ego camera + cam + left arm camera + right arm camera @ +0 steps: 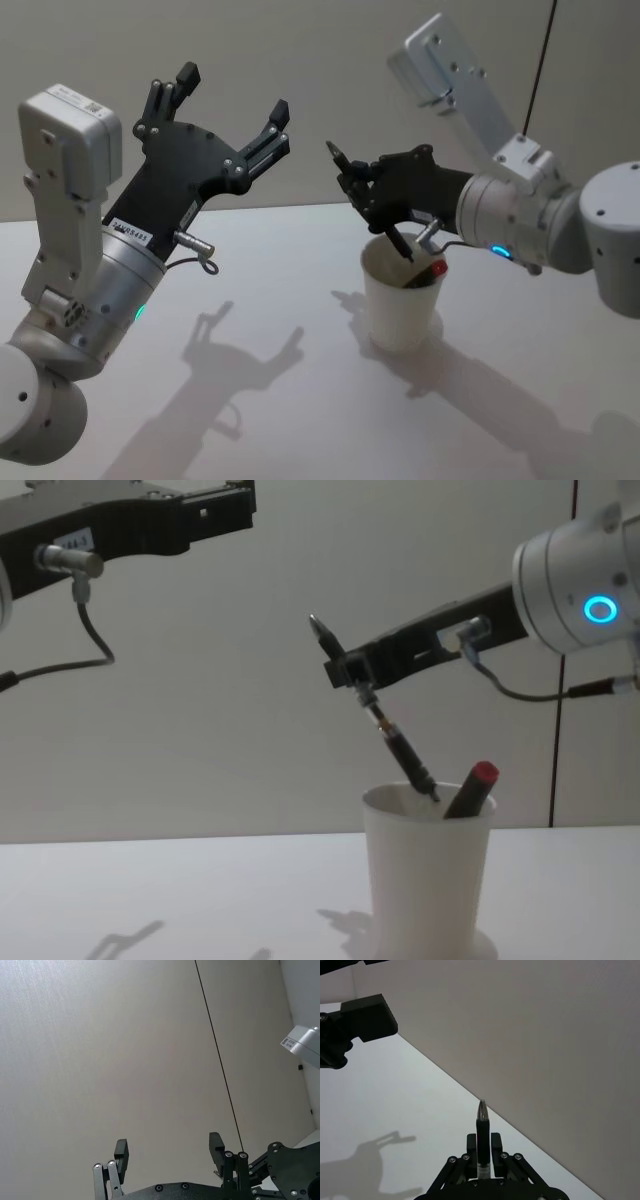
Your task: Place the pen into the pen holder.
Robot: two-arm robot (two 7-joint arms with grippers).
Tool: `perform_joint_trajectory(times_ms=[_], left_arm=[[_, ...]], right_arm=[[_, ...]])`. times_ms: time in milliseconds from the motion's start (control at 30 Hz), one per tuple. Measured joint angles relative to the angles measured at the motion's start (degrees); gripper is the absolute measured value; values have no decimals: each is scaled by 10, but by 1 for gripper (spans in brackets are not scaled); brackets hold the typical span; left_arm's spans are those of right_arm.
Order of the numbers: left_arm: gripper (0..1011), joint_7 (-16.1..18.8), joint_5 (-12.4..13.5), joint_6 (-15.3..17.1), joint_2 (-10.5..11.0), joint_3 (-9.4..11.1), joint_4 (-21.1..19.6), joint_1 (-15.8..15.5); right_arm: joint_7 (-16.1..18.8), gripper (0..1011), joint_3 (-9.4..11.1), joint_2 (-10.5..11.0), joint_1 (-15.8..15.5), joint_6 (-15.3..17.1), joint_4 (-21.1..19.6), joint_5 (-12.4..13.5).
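Though the right gripper, at centre frame, is clamped on the pen, its lower end just dips inside the rim of the pen holder at lower centre; releasing remains. A red-capped marker already stands inside. The left gripper hangs spread wide, upper left

You have the pen clamped between the right gripper's jaws, slanting down into the pen holder just below them. The left gripper hangs well off to their left.
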Motion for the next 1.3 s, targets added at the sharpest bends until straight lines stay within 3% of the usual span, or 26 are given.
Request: perform_joint_trajectory(times_ms=[333, 400, 500, 900, 1033, 1300], left_arm=[[1001, 0, 0, 0, 0, 0, 0, 0], [1001, 0, 0, 0, 0, 0, 0, 0], [1001, 0, 0, 0, 0, 0, 0, 0], [1001, 0, 0, 0, 0, 0, 0, 0], [1001, 0, 0, 0, 0, 0, 0, 0], [1001, 0, 0, 0, 0, 0, 0, 0]], right_arm=[[-7, 393, -2, -2, -5, -6, 2, 5], [-8, 496, -2, -2, -5, -7, 2, 5], [-9, 555, -2, -2, -6, -7, 2, 6], [-11, 951, -3, -3, -7, -10, 3, 7], [-15, 1000, -1, -2, -7, -11, -1, 9], [-41, 1001, 14, 8, -12, -24, -31, 19]])
